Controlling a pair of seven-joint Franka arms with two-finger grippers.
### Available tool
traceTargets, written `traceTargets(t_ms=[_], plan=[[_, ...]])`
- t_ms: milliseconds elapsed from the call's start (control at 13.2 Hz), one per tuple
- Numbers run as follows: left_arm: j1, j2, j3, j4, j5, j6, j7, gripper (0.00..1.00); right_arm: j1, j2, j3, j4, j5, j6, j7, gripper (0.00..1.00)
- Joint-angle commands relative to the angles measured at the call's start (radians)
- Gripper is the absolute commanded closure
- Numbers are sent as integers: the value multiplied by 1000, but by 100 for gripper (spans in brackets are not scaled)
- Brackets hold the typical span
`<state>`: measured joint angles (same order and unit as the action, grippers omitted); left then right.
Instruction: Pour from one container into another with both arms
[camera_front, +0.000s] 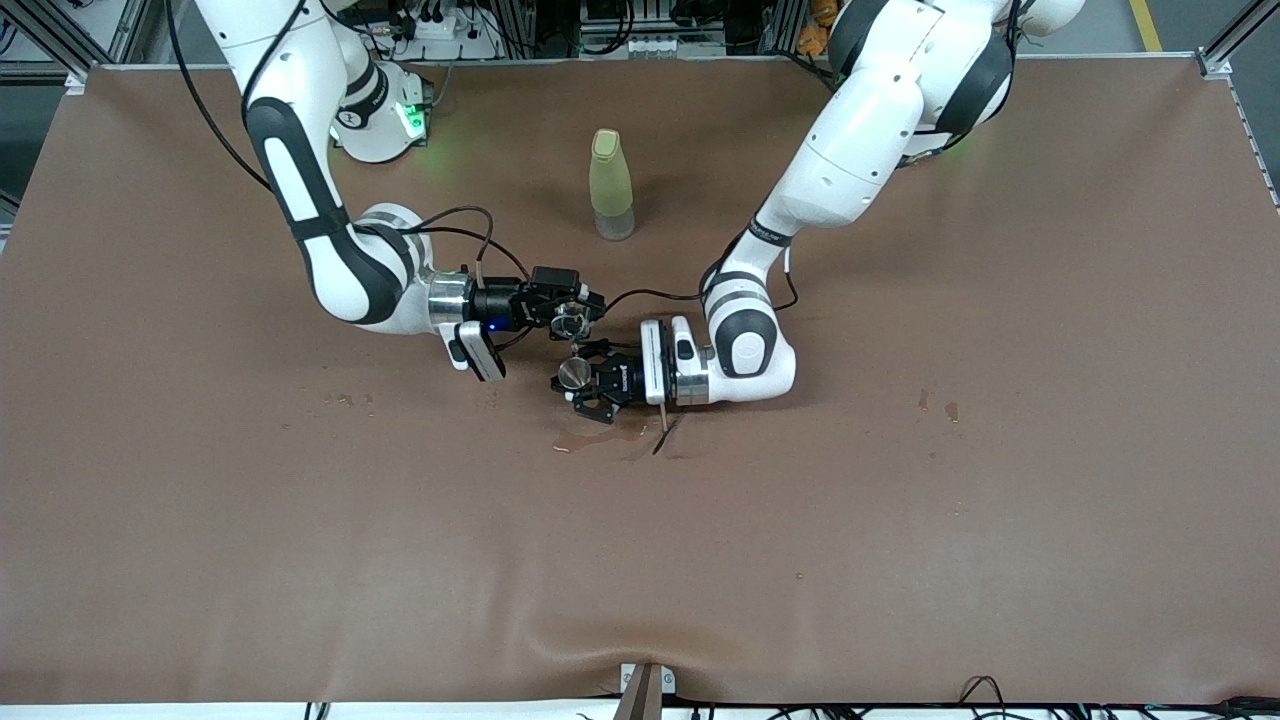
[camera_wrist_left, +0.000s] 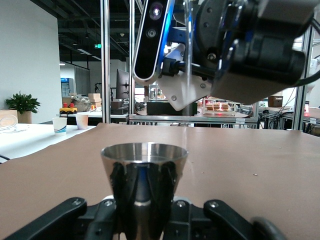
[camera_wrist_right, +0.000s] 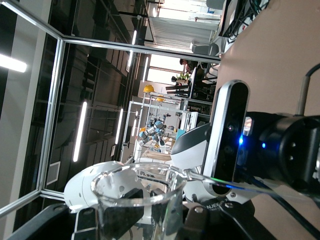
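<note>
My left gripper (camera_front: 588, 385) is low over the middle of the table, shut on a small steel cup (camera_front: 574, 373) that stands upright with its mouth up. In the left wrist view the steel cup (camera_wrist_left: 144, 170) sits between the left gripper's (camera_wrist_left: 144, 212) black fingers. My right gripper (camera_front: 578, 312) is just above it, shut on a clear glass beaker (camera_front: 569, 322) that is tipped on its side, its lip toward the cup. The right wrist view shows the beaker (camera_wrist_right: 140, 200) in the right gripper (camera_wrist_right: 140, 227). I cannot see any liquid inside either container.
A yellow-green bottle (camera_front: 611, 185) stands upright farther from the front camera, between the two arms. A wet patch (camera_front: 610, 438) lies on the brown cover just nearer the camera than the cup. Small stains (camera_front: 936, 405) mark the cover toward the left arm's end.
</note>
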<state>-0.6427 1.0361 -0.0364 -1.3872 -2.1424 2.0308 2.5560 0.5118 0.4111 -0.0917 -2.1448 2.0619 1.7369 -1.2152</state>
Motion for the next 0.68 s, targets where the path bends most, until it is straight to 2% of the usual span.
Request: traceTargets(t_ms=[0,605], plan=[[-6,-14,0,-4,-24,13,18,100,4,-29,0,-11,12,12,81,100],[-2,-14,0,-15,-22,0,23,100,-4,-31,0,-1,11,16,238,100]])
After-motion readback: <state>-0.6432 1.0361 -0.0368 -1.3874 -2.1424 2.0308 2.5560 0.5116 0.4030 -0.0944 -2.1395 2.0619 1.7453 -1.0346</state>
